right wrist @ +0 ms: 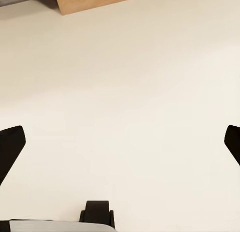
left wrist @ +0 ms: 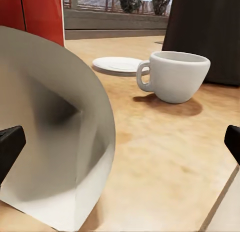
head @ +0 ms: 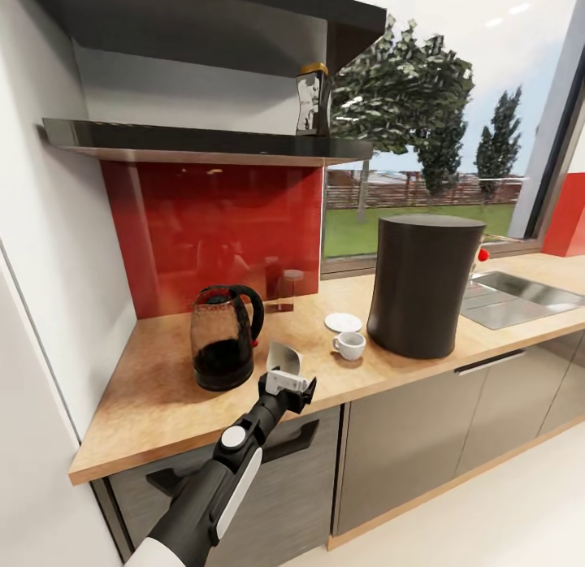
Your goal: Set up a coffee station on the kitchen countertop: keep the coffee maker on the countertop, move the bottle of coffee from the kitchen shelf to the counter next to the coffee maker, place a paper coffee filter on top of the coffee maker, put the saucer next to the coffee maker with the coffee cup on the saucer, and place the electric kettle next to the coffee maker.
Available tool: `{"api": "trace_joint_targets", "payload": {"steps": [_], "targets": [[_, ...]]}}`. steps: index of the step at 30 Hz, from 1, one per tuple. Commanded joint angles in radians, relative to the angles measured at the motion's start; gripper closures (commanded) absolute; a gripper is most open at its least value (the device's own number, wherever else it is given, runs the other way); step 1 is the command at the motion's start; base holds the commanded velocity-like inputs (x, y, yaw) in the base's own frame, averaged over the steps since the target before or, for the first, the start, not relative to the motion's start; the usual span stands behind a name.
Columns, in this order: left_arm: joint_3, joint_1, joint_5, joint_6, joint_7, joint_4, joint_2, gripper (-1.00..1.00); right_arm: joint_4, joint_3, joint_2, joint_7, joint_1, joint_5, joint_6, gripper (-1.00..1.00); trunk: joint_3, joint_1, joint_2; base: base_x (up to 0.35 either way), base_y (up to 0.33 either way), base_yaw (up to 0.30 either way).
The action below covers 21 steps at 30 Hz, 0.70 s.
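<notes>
On the kitchen countertop point(head: 162, 388), seen from the head camera and read left to right, the electric kettle point(head: 223, 337) stands upright near the red backsplash point(head: 211, 234), its looped black handle toward three o'clock; just to its three o'clock the paper coffee filter point(head: 284, 358) stands up from the counter's front edge, at the tip of the left gripper point(head: 286, 382), whose arm point(head: 211, 486) rises from six o'clock. In the left wrist view the filter point(left wrist: 55, 137) curves like a pale fan across one side, and the two dark fingertips point(left wrist: 10, 142) sit far apart at the frame's edges; the jaws are spread wide, and whether a finger actually touches the paper cannot be told. At the filter's two o'clock the coffee cup point(head: 350, 344) rests directly on the wood, handle toward nine o'clock; the saucer point(head: 344, 322) lies bare at the cup's twelve o'clock, close by but apart. The coffee maker point(head: 421, 287) stands just at the cup's three o'clock, flat top bare; the steel sink point(head: 512, 299) lies beyond it. High up, the bottle of coffee point(head: 312, 100) sits at the right end of the dark shelf point(head: 203, 136), at the kettle's one o'clock. The right gripper point(right wrist: 120, 147) hangs over pale floor point(right wrist: 125, 92), fingertips wide apart with nothing between them.
</notes>
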Motion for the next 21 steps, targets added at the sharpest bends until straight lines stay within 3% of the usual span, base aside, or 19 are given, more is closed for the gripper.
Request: {"api": "trace_joint_targets", "payload": {"steps": [1,21], "targets": [[0.0,0.0,0.008,0.004,-0.004,-0.001,0.0,-1.0,0.001,0.0,0.0,0.0,0.0,0.003,-0.003,-1.0,-0.001,0.0,-0.001,0.076,0.0,0.0],[0.002,0.0,0.008,0.002,-0.004,0.0,0.0,-1.0,0.001,0.0,0.0,0.0,-0.001,0.003,-0.003,-1.0,-0.001,0.0,-0.001,0.066,0.0,0.0]]}}
